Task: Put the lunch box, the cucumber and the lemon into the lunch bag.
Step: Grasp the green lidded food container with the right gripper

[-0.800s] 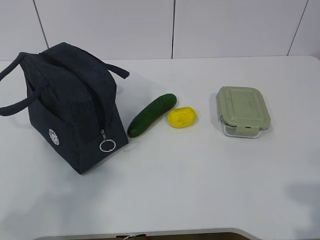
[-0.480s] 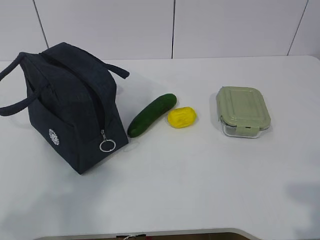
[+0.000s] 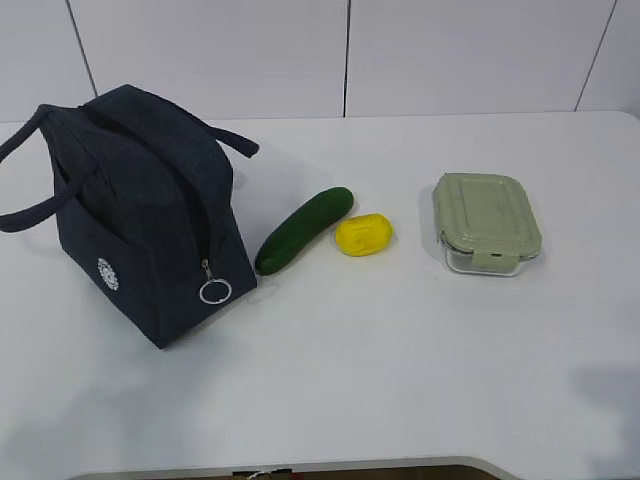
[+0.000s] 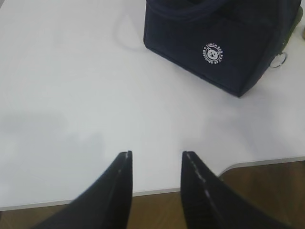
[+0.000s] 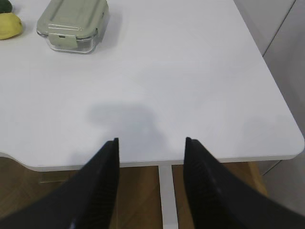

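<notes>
Lunch bag (image 3: 140,215) boxy navy fabric, zipped, silver ring pull (image 3: 215,291), both pincers parted, empty

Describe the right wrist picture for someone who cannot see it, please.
An open, empty robot claw hangs over the near edge of a white table. Far off at the top left sits a lunch box with a pale green lid, a lemon beside it.
</notes>
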`<state>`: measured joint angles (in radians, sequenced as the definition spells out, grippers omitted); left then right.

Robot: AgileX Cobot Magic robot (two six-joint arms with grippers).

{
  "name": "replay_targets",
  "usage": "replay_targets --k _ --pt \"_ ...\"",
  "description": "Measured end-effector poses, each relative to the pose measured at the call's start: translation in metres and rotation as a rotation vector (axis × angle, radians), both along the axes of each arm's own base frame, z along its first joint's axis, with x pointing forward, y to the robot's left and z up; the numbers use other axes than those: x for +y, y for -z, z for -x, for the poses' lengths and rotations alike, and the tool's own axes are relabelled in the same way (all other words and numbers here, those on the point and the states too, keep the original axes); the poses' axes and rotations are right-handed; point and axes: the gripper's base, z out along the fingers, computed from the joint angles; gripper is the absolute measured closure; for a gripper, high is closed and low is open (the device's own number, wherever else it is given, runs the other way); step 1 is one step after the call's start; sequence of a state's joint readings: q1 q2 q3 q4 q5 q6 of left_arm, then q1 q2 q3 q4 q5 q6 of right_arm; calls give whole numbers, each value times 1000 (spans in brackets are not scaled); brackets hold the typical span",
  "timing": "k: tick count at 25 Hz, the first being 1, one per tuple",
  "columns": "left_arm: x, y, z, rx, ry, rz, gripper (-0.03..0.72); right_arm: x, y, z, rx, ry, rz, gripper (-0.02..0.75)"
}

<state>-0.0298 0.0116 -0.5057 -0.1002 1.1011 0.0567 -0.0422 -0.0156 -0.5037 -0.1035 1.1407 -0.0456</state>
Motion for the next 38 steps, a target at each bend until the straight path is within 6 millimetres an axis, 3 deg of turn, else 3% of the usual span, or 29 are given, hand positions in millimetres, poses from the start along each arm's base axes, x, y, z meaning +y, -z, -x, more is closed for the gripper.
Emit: replay_targets --k 23,28,31,38 --pt "0 0 0 0 0 0 446 0 0 0 0 0 0 370" --pt "0 0 0 0 0 0 446 0 0 0 0 0 0 266" --pt "0 0 0 0 0 0 446 0 -3 -8 39 -1 -1 218" --pt "0 0 0 0 0 0 446 -1 -27 -42 39 -14 6 205"
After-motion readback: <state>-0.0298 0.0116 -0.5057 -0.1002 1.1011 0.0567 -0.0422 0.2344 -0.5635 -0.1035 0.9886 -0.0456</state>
